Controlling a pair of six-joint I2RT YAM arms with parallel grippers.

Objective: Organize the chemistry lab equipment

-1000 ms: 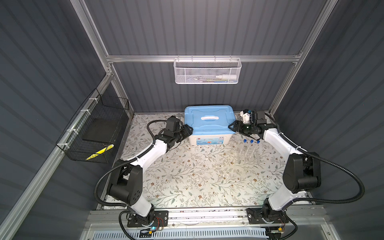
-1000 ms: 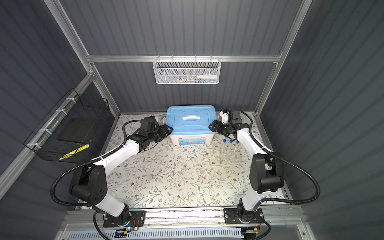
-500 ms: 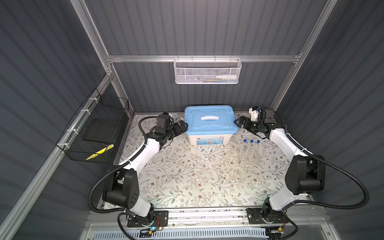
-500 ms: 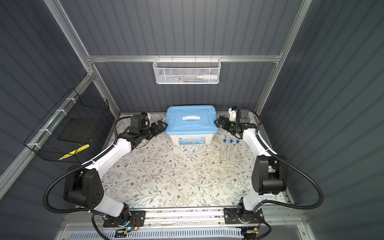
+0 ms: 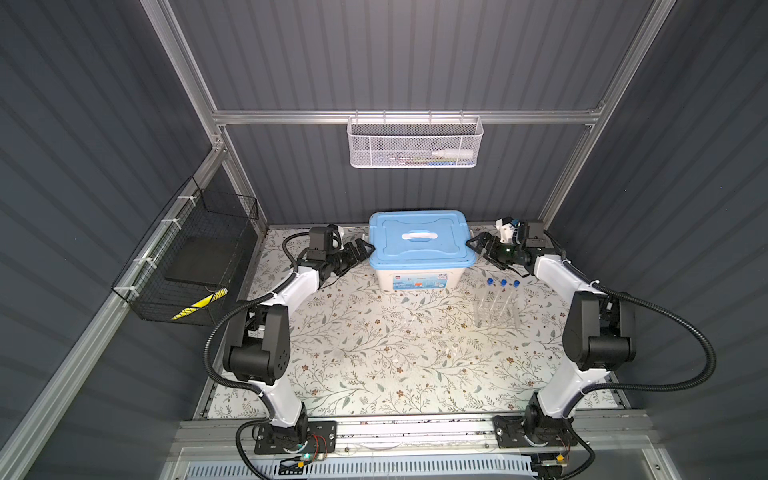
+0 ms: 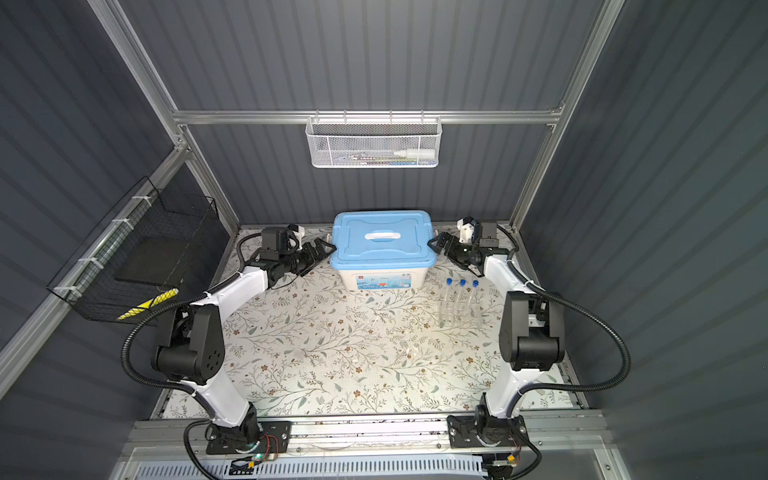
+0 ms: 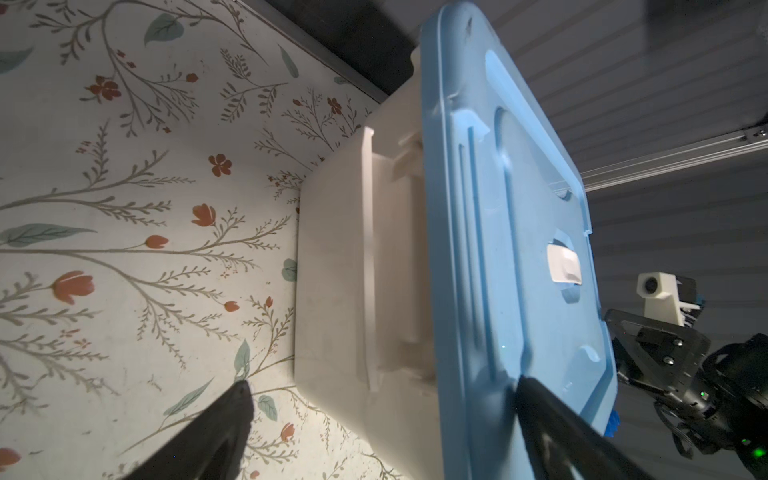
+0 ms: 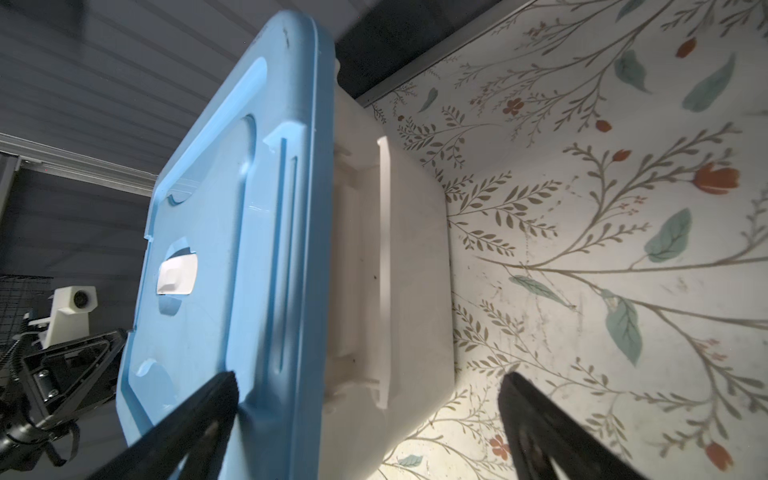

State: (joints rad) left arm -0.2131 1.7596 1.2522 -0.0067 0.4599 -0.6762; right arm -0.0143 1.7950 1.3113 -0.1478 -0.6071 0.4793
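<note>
At the worktop's [image 5: 374, 357] back, left hand [image 5: 360, 252] and right hand [image 5: 478, 251] gape empty, each straddling an end of the blue lid [image 5: 419, 245] on the cream box [image 5: 419, 277]. Blue-capped test tubes [image 5: 503, 291] stand in their clear rack [image 5: 494, 316] nearby. Likely lid handling is under way; the next move calls for an even pinch from both sides.

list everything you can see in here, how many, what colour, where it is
box: one, cream with blue lid, back middle of the table
test tubes: three, clear with blue caps, upright in the rack
tube rack: one, clear, right of the box
mesh basket: one, white, on the back rail, contents unclear
wire basket: one, black, on the left wall
table: one, floral cover
left gripper: black, open, at the box's left end
right gripper: black, open, at the box's right end
</note>
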